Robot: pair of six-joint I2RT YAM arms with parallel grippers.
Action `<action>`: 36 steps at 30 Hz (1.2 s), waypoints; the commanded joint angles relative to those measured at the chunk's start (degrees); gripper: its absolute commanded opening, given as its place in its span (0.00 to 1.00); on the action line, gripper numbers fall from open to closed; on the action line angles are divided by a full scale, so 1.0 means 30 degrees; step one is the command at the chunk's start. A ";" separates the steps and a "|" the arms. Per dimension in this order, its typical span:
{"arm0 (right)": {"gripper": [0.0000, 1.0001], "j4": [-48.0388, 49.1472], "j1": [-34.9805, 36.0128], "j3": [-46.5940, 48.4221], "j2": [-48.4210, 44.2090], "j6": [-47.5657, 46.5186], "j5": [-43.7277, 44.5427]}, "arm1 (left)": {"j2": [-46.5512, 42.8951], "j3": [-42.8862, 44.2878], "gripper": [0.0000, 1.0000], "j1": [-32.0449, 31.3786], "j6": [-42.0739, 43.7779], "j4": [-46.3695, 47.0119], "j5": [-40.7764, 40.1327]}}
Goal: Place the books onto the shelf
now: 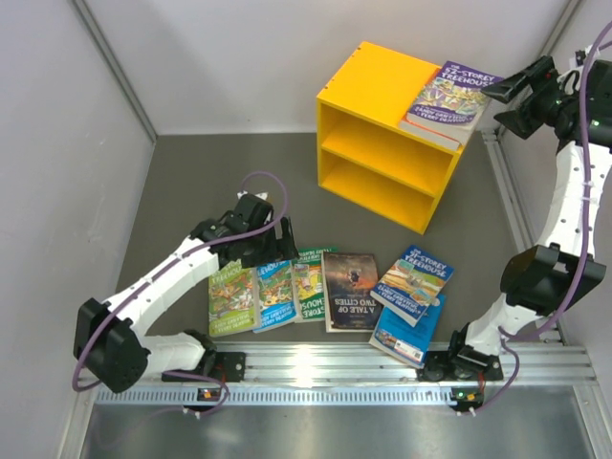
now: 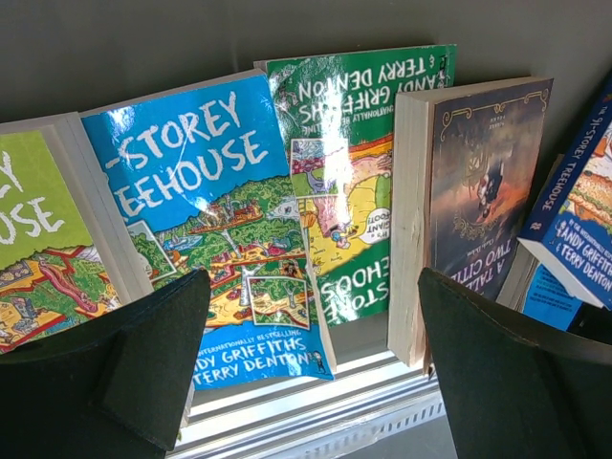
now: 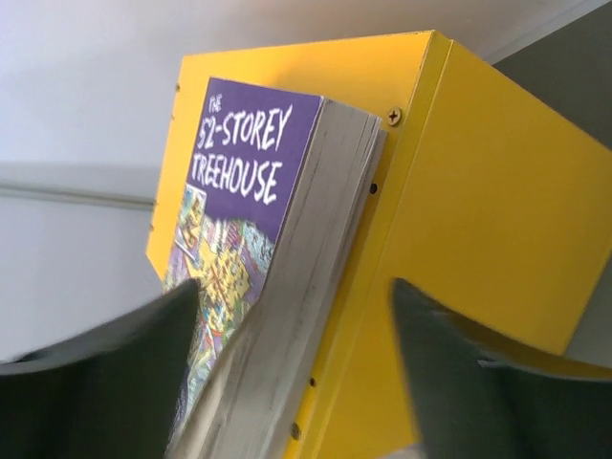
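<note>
Top external: purple book (image 1: 449, 98) atop yellow shelf (image 1: 375, 153).

Tabletop (image 1: 191, 182): dark grey, matte, flat; bounded at left and rear by plain white wall panels (image 1: 67, 143); a slotted extruded aluminium rail (image 1: 325, 356) runs along its near edge; a perforated strip (image 1: 325, 393) lies just beside the rail; below it, a brushed metal sheet (image 1: 335, 430) spans the view.
</note>
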 commanded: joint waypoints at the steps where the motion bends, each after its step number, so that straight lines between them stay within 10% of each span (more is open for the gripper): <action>1: 0.95 0.0531 0.0236 0.0302 -0.0635 -0.0103 0.0273 | 0.0273 0.0374 0.95 -0.0035 -0.0024 0.0627 -0.0183; 17: 1.00 -0.2133 0.0967 -0.3298 -0.9209 -0.1068 0.4842 | 0.2207 0.0960 0.95 -0.0268 0.0387 0.0773 0.1720; 23: 1.00 0.0174 0.4419 -0.9502 -1.6087 0.0714 0.5812 | 0.3525 0.1019 0.95 -0.1381 -0.0257 0.1564 0.2191; 29: 1.00 -0.1221 0.8701 -1.4929 -1.9353 0.0720 0.5958 | 0.5252 0.2861 0.93 -0.1851 -0.1108 -0.2969 -0.4415; 36: 1.00 -0.3393 0.8996 -1.6835 -2.0735 -0.0628 0.6223 | 0.7332 0.2636 0.93 -0.2463 -0.0405 -0.4297 -0.4495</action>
